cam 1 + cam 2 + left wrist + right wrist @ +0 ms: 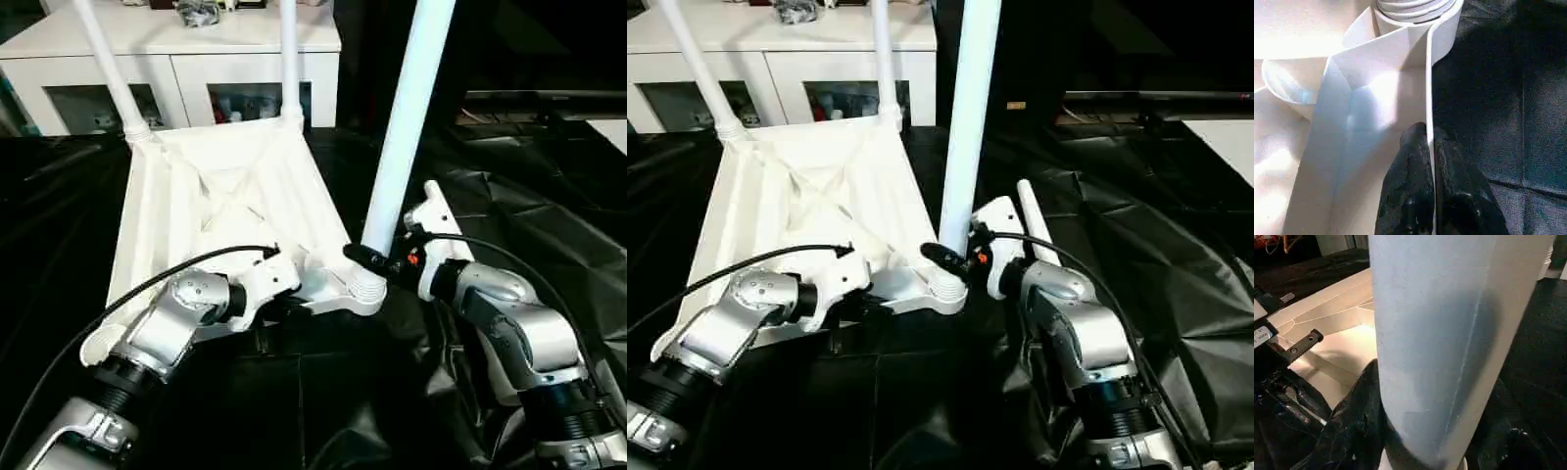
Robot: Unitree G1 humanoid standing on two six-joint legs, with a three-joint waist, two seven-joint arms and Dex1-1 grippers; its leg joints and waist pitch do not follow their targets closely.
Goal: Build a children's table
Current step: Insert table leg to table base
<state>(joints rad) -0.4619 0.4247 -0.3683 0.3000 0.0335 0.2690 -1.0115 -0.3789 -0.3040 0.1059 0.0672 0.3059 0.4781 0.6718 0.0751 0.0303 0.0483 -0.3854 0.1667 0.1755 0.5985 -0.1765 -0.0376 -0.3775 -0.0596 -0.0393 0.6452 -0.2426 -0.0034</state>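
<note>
The white tabletop [225, 186] lies upside down on a black sheet, ribbed underside up. Two legs [108, 69] [289, 59] stand in its far corner sockets. A third leg [407, 117] stands upright in the near right socket [367, 289], and my right gripper [367, 257] is shut around its lower end, seen up close in the right wrist view [1435, 431]. My left gripper [1430, 137] pinches the thin rim wall [1428, 88] of the tabletop's near edge, one finger on each side. Another leg [1031, 213] lies loose on the sheet behind my right wrist.
A white cabinet [196, 59] with glass doors stands right behind the tabletop's far edge. The crumpled black sheet [549, 215] covers the floor all round, with folds to the right. A dark shelf edge [549, 98] runs at the far right.
</note>
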